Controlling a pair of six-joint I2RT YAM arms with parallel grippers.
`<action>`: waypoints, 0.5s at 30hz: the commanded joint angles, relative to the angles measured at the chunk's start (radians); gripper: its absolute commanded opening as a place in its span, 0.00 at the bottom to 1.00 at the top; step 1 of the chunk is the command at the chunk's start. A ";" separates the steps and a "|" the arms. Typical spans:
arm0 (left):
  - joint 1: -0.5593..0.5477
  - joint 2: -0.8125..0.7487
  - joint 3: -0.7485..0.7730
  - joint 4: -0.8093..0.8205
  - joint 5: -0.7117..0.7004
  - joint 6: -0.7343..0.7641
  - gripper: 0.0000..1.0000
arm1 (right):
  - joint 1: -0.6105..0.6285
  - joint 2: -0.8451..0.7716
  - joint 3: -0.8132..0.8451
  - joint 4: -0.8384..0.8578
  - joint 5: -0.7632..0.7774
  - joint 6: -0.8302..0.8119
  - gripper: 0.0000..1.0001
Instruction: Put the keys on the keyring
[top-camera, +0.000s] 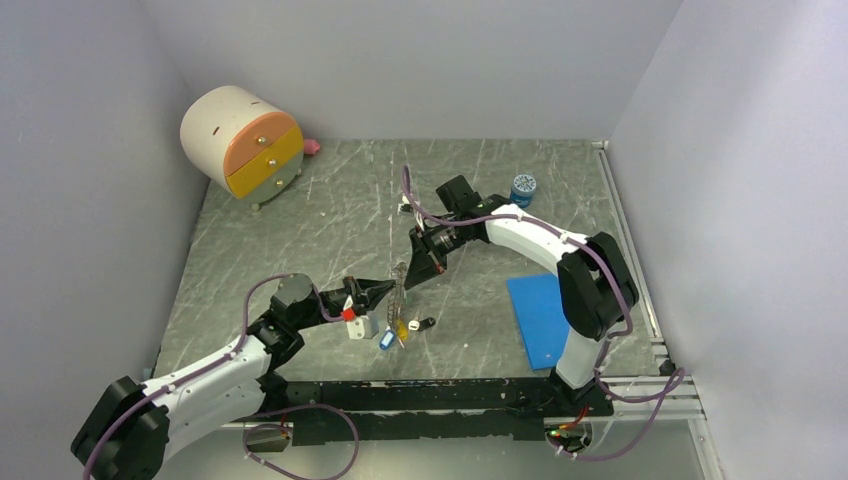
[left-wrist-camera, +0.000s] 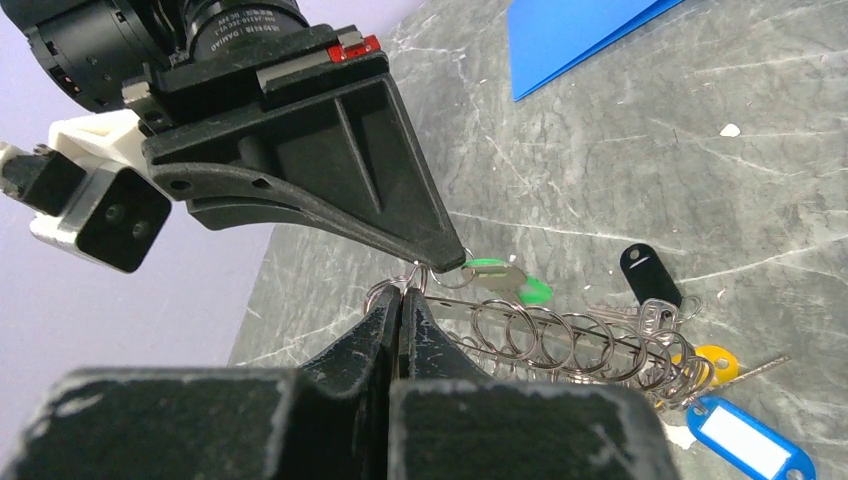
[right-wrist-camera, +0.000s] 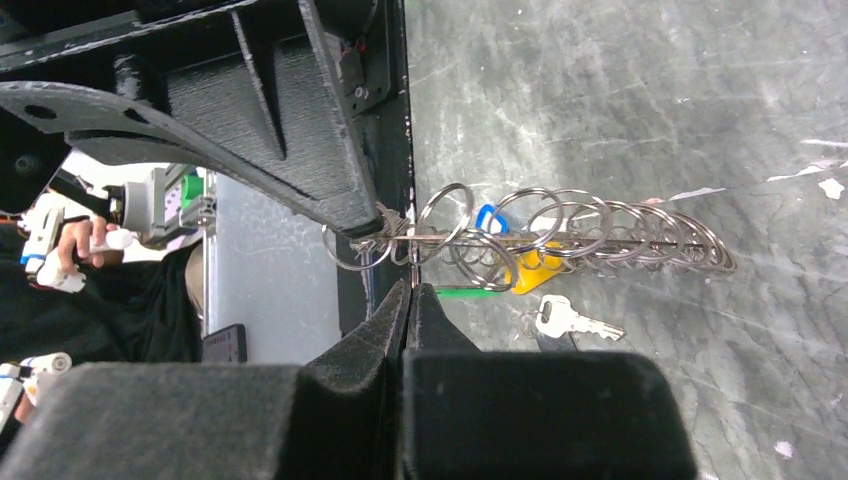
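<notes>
The keyring (left-wrist-camera: 560, 340), a thin silvery hoop strung with several small split rings, stands on edge above the table (top-camera: 401, 285). My left gripper (left-wrist-camera: 403, 292) is shut on its near end. My right gripper (right-wrist-camera: 412, 285) is shut on the small wire loop of the green key (left-wrist-camera: 497, 276), right beside the left fingertips at that end of the keyring (right-wrist-camera: 560, 240). The black key (left-wrist-camera: 650, 272), yellow key (left-wrist-camera: 715, 362) and blue key (left-wrist-camera: 750, 445) lie at the hoop's far end. The black key's silver blade (right-wrist-camera: 565, 320) lies on the table below the hoop.
A blue sheet (top-camera: 540, 318) lies at the right by the right arm's base. A small blue jar (top-camera: 523, 189) stands at the back right. A round white drawer box (top-camera: 243, 140) with orange and yellow fronts sits in the back left corner. Walls close three sides.
</notes>
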 joint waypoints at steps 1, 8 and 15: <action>-0.005 -0.006 0.002 0.060 0.010 0.020 0.02 | -0.002 -0.067 0.063 -0.058 -0.078 -0.089 0.00; -0.007 -0.006 0.003 0.055 0.011 0.023 0.02 | -0.003 -0.071 0.096 -0.110 -0.121 -0.134 0.00; -0.007 -0.012 0.002 0.046 0.008 0.025 0.03 | -0.003 -0.066 0.121 -0.121 -0.120 -0.129 0.00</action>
